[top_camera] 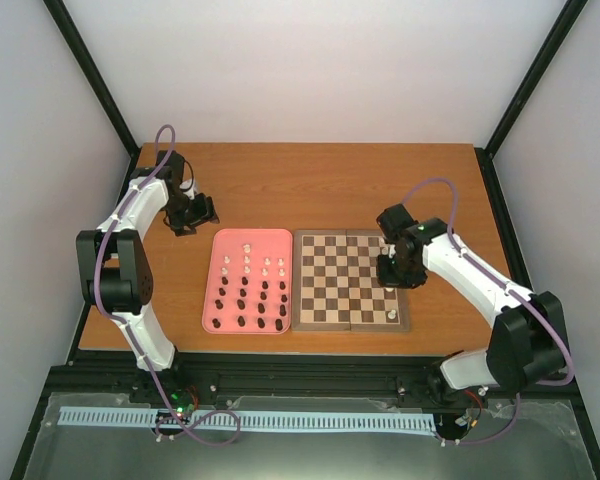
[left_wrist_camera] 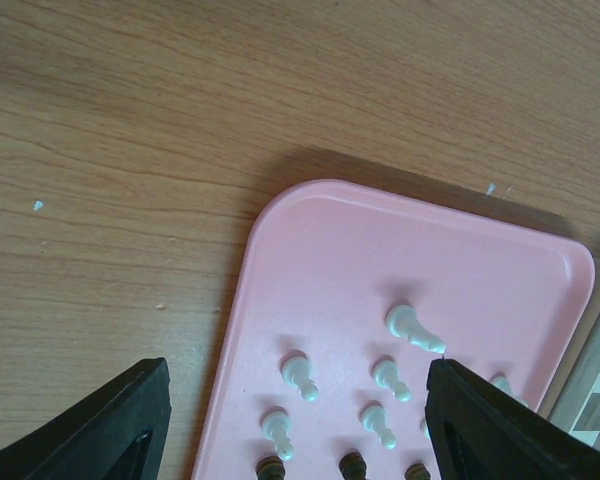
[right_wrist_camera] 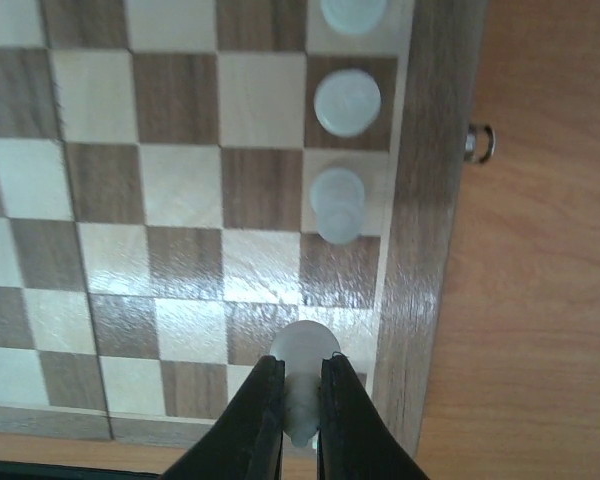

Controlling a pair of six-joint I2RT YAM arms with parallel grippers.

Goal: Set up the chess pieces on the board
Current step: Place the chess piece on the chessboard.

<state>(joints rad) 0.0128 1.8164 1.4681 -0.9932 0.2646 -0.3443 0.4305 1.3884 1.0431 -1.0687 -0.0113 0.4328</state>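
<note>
Over the board's (right_wrist_camera: 420,200) right edge column, the right pincer (right_wrist_camera: 300,372) is clamping one white piece (right_wrist_camera: 302,345), jaws pressed tight on its stem. The piece is standing upright, its long axis vertical and its round head pointing up at the wrist camera. The target square looks to be nearer the board's front edge, so the coming move is likely a shift that way, then a short drop and a release. I cannot tell if the base is touching the wood yet.

Three more white pieces (right_wrist_camera: 347,100) are standing in that same edge column, ahead of the fingertips. The closest one is near, so the jaws should be opening across the column line, not along it.

The right arm is the one working on the board. The left pincer (left_wrist_camera: 298,400) is hanging wide open and gripping nothing, well apart from the board and past the far left corner of the pink tray (left_wrist_camera: 310,230), which makes it the nearer arm for the next pick.

The tray is lying on the table (left_wrist_camera: 130,150) just beside the board's left edge. It is holding most of the set, all upright: white ones (left_wrist_camera: 380,375) in the far rows, dark brown pieces (top_camera: 262,300) in the near rows. Another white piece is standing in the board's near right corner; the rest of the board is showing bare squares.
</note>
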